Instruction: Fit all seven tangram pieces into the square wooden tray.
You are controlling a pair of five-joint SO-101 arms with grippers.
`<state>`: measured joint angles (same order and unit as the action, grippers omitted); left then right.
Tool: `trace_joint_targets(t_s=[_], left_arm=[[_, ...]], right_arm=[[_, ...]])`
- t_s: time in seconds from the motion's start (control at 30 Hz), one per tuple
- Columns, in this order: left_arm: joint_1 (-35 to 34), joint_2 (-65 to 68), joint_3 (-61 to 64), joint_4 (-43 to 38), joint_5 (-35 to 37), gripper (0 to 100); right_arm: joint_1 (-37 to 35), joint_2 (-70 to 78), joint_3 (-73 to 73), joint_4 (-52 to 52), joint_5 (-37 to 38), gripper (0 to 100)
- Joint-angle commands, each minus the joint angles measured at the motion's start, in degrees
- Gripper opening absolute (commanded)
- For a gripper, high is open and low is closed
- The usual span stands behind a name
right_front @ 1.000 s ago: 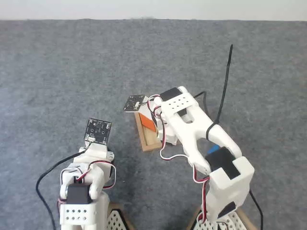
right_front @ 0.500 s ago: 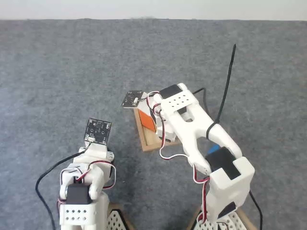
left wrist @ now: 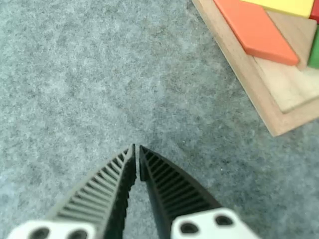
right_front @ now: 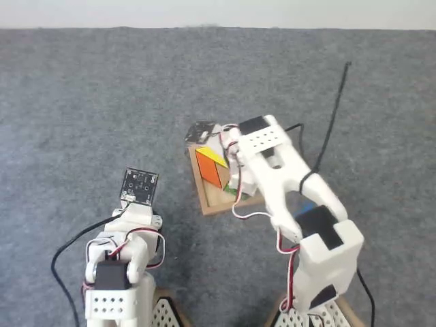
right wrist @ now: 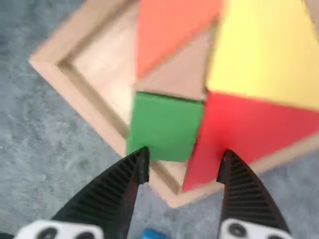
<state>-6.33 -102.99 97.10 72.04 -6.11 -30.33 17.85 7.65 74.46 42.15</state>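
Right arm's just shifted slightly right over the wooden tray mid-table, uncovering the orange piece and yellow piece, right gripper wide open and empty over its near rim, so I reckon a piece just landed, blue piece still outside.

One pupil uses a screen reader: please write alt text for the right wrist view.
The right gripper, open, hangs above a corner of the wooden tray, over a green square and a red piece. An orange piece and a yellow piece lie alongside.
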Motion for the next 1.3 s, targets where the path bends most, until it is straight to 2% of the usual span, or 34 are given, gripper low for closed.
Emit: trace_joint_targets(t_s=[0.0, 0.27, 0.47, 0.87, 0.97, 1.13, 1.27], left_arm=[[-0.2, -1.1, -0.7, 0.3, 0.5, 1], [-0.2, -1.1, -0.7, 0.3, 0.5, 1], [-0.2, -1.1, -0.7, 0.3, 0.5, 1], [-0.2, -1.1, -0.7, 0.3, 0.5, 1], [-0.2, -1.1, -0.7, 0.3, 0.5, 1], [-0.2, -1.1, -0.7, 0.3, 0.5, 1], [-0.2, -1.1, -0.7, 0.3, 0.5, 1]], right_arm=[[-1.8, 1.9, -2.7, -2.4, -0.7, 23.5], [-1.1, -2.9, -2.4, -2.9, -0.8, 23.5], [5.1, -15.9, -1.0, 2.2, -5.3, 23.5], [9.7, -47.4, 39.6, -3.6, -9.2, 23.4], [12.7, -49.2, 43.5, -3.4, -15.3, 23.4], [16.5, -43.8, 44.0, -4.2, -22.9, 23.4], [16.1, -38.6, 44.0, -7.1, -36.2, 23.4]])
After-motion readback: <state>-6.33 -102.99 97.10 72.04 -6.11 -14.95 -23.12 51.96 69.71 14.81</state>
